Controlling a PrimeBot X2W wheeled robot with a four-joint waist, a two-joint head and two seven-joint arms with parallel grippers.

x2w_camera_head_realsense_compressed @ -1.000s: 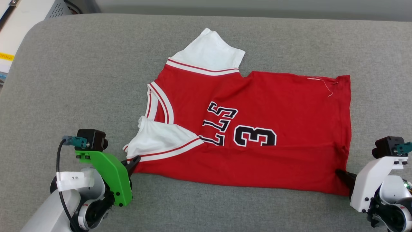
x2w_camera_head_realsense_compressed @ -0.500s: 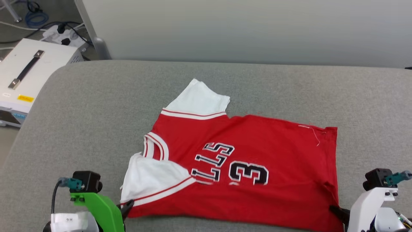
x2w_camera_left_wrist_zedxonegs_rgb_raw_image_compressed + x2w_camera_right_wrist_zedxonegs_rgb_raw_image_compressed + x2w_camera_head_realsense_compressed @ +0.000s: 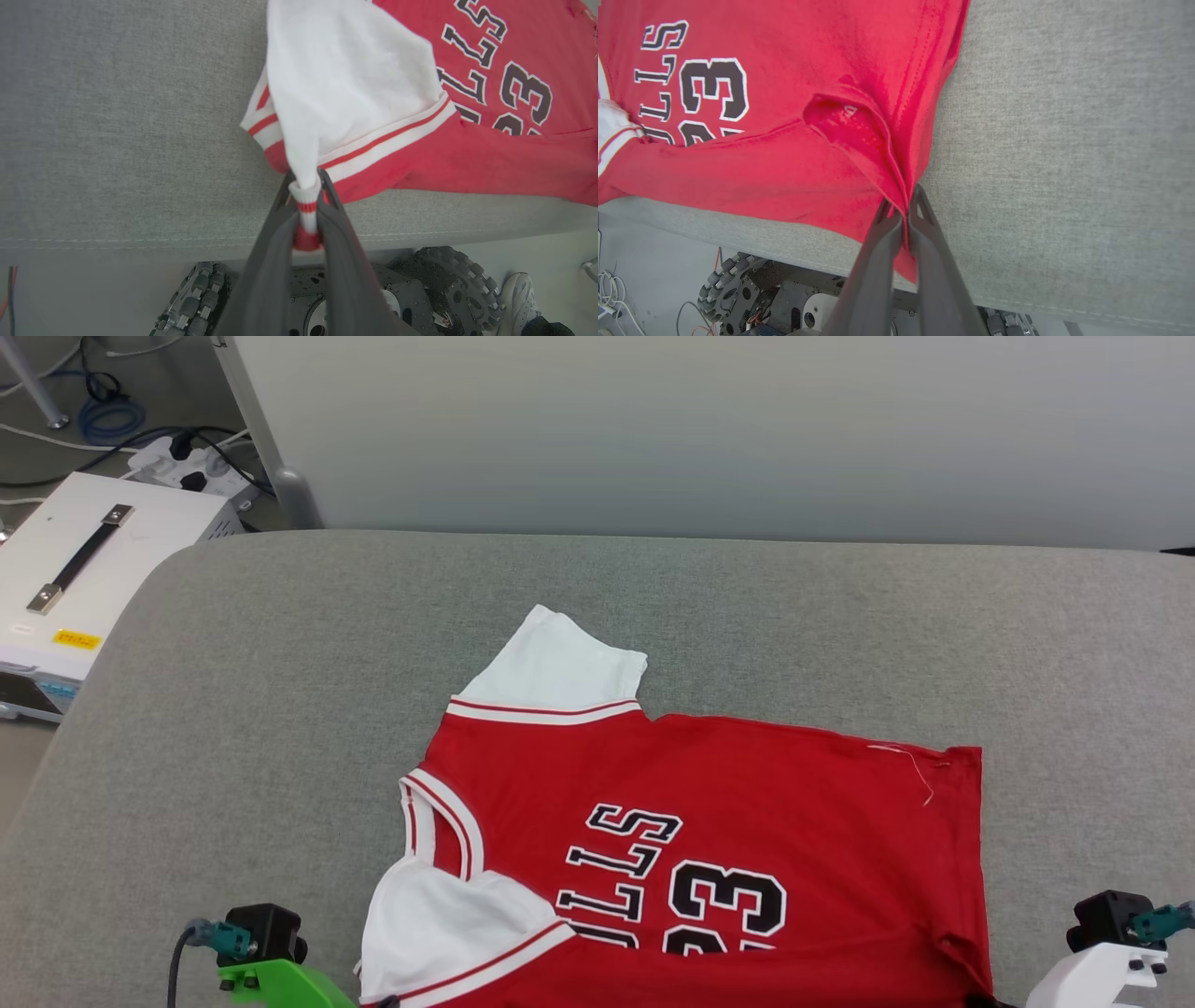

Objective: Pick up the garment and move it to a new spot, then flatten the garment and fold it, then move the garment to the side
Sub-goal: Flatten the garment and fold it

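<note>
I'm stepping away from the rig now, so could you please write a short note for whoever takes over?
Left claw: shut on the near sleeve cuff of the garment.
Right claw: shut on the near hem corner.
Garment: print up, spread across the grey cushion, near edge at the cushion's front.
Done: mostly flattened; the near sleeve lies over the chest.
To do: fold it, then move it aside.

Broad grey fabric-covered surface (image 3: 280, 691), rounded at the far left corner, stitched along the near edge. Behind, a plain pale panel (image 3: 709, 429) on a slanted metal leg (image 3: 280, 476). To the left, down on the grey floor (image 3: 149, 392): a white case (image 3: 140, 537) with a black handle (image 3: 79, 555) and a yellow label (image 3: 77, 638), a white power strip (image 3: 182, 462), loose cables, a blue coil (image 3: 105, 422). Soft, even light.
</note>
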